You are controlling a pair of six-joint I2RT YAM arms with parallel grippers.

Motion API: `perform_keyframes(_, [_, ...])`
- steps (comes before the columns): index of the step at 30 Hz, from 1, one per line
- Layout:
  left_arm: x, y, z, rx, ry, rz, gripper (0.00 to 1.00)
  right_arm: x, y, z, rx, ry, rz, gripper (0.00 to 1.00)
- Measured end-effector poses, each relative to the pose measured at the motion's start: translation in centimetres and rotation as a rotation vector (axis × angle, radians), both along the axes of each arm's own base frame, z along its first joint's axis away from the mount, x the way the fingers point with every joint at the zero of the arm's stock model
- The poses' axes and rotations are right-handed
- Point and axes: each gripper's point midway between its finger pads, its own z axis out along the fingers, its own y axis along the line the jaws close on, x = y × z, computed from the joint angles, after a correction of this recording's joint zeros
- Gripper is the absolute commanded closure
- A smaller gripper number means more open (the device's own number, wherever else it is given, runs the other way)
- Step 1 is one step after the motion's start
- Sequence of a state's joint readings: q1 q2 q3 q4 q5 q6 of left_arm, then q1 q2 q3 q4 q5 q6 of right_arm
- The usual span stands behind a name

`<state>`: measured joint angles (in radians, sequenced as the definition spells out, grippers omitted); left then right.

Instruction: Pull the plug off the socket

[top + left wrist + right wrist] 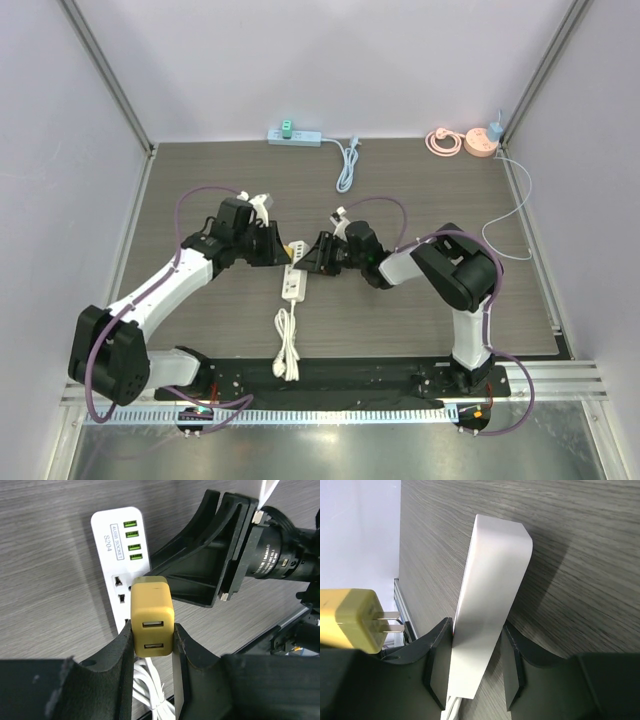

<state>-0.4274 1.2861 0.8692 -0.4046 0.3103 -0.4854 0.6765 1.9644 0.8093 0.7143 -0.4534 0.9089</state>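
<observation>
My left gripper (pixel 152 631) is shut on a yellow USB plug (pixel 152 617) and holds it clear of the white power strip (pixel 120 555). In the right wrist view the plug (pixel 350 617) hangs to the left of the strip with its two metal prongs (pixel 387 621) bare. My right gripper (pixel 475 630) is shut on the sides of the strip (pixel 490 605). In the top view both grippers meet at the table's middle, the left (pixel 285 248) and the right (pixel 312 255), over the strip (pixel 294 285). The strip's coiled white cord (pixel 287 345) lies toward the near edge.
A pale blue power strip with a green plug (pixel 295 136) lies at the back wall, its cable (pixel 346 165) looped beside it. A pink round socket (pixel 445 142) sits at the back right, with a thin white cable (pixel 510 215) trailing along the right side. Enclosure walls stand on three sides.
</observation>
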Motion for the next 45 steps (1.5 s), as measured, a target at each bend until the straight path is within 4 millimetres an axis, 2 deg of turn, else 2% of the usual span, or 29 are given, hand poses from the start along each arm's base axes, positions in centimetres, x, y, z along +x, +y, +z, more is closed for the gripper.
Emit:
perform_keyframes(4, [0.2,-0.1,0.4,-0.012,-0.014,0.002,1.00,0.2,0.2,0.0,-0.005,-0.002,0.001,0.98])
perform_keyframes(6, [0.2,-0.2,0.4,-0.013,-0.014,0.001,1.00,0.3,0.2,-0.1,-0.009,-0.003,0.003,0.89])
perform_keyframes(7, [0.2,-0.2,0.4,-0.013,-0.015,0.000,1.00,0.3,0.2,-0.1,-0.013,-0.007,0.006,0.74])
perform_keyframes(8, [0.2,-0.2,0.4,-0.013,-0.015,0.000,1.00,0.3,0.3,-0.1,-0.017,-0.008,0.009,0.67])
perform_keyframes(9, [0.2,-0.2,0.5,-0.013,-0.015,0.000,1.00,0.4,0.3,-0.1,-0.028,-0.013,0.015,0.53])
perform_keyframes(12, [0.1,-0.2,0.6,-0.016,-0.020,0.000,1.00,1.0,0.0,-0.5,-0.086,-0.050,0.014,0.29])
perform_keyframes(13, [0.1,-0.2,0.8,-0.018,-0.025,0.000,1.00,1.2,0.0,-0.3,-0.088,-0.069,0.022,0.17])
perform_keyframes(16, [0.1,-0.2,1.5,-0.028,-0.046,0.000,1.00,2.0,-0.6,0.7,-0.140,-0.150,0.010,0.06])
perform_keyframes(21, [0.2,-0.3,2.6,-0.054,-0.079,0.006,1.00,3.0,-3.3,0.7,-0.260,-0.199,-0.049,0.05])
perform_keyframes(24, [-0.5,-0.8,2.6,-0.087,-0.049,0.003,1.00,3.5,-6.4,0.7,-0.360,-0.215,-0.125,0.06])
perform_keyframes(27, [-1.9,-2.0,1.7,-0.116,-0.001,-0.019,1.00,4.5,-9.4,1.6,-0.436,-0.244,-0.224,0.05])
perform_keyframes(31, [-5.2,-4.9,0.8,-0.154,0.067,-0.098,1.00,5.9,-13.9,3.2,-0.481,-0.286,-0.378,0.03])
perform_keyframes(37, [-9.8,-11.1,-0.1,-0.206,0.118,-0.258,1.00,6.5,-19.7,2.4,-0.518,-0.254,-0.521,0.03])
perform_keyframes(40, [-11.4,-13.8,-2.6,-0.200,0.185,-0.309,1.00,6.1,-20.6,1.9,-0.515,-0.242,-0.542,0.03])
perform_keyframes(45, [-12.9,-16.5,-6.7,-0.202,0.303,-0.342,1.00,5.9,-20.2,2.1,-0.488,-0.253,-0.530,0.03])
